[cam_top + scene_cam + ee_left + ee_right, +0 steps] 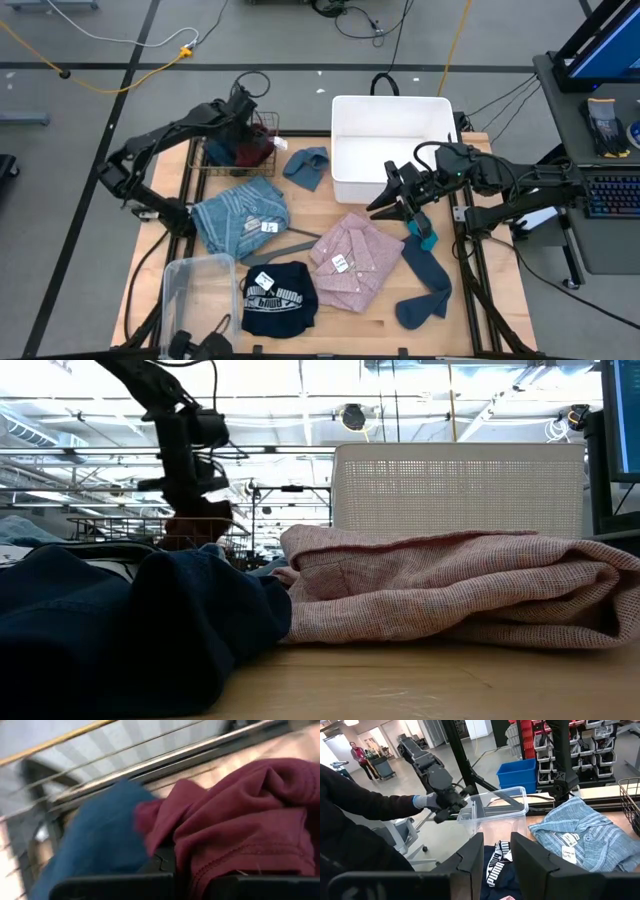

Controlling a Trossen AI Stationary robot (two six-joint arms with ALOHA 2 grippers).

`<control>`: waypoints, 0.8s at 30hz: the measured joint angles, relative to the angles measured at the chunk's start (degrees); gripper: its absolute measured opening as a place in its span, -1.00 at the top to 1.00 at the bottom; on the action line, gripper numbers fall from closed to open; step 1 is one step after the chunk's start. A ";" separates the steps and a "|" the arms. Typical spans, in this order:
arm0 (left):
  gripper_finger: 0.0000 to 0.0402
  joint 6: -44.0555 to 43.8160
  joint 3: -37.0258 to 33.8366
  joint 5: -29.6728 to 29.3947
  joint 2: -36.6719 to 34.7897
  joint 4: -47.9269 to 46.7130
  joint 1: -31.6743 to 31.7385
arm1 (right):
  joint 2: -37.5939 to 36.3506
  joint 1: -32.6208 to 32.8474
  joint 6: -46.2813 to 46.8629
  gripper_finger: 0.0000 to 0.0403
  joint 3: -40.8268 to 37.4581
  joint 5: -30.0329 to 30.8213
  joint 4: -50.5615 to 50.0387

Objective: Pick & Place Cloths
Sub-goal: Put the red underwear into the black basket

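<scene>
My left gripper [245, 122] is over the wire basket [215, 168] at the far left, shut on a maroon cloth [240, 820] that sits beside a blue cloth [95, 845] in the basket. My right gripper [495, 865] hangs open and level, high above the table's right side [395, 200], with nothing between its fingers. On the table lie a light blue denim cloth [240, 215], a pink checked one [350, 260], a black one with white print [278, 298], a grey-blue one [307, 167], a teal one [427, 237] and a dark blue one [425, 285]. My left gripper comes at the maroon cloth slanting down from above. A fold of the cloth [200, 875] runs in between the two fingers. The fingers hide the place of contact, so one layer or several cannot be told. The rest of the cloth bunches in the basket beside the blue cloth.
A white perforated bin [390, 145] stands at the far middle. A clear plastic tub [195, 290] sits at the near left corner. A grey hanger [290, 243] lies between the denim and pink cloths. A person's dark sleeve and gloved hand [422, 801] show beyond the table.
</scene>
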 joint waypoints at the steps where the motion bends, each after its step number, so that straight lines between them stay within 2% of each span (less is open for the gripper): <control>1: 0.99 -1.05 0.00 -1.43 -0.04 -1.18 0.56 | 0.00 0.00 0.00 0.56 0.00 0.00 0.00; 4: 0.99 -2.43 0.00 -4.25 -0.06 -3.57 2.22 | 0.00 0.00 0.00 0.56 0.00 0.00 0.00; 13: 0.99 -1.54 -0.02 -2.43 -0.06 -4.41 4.05 | 0.00 -0.13 0.00 0.56 0.00 0.02 0.00; 18: 0.92 0.37 -0.02 4.56 -0.06 -1.33 3.55 | 0.00 -0.13 0.00 0.56 0.00 0.02 0.00; 24: 0.90 2.95 -0.66 5.87 -0.06 -0.21 1.80 | 0.00 -0.13 -0.01 0.56 0.00 0.02 0.00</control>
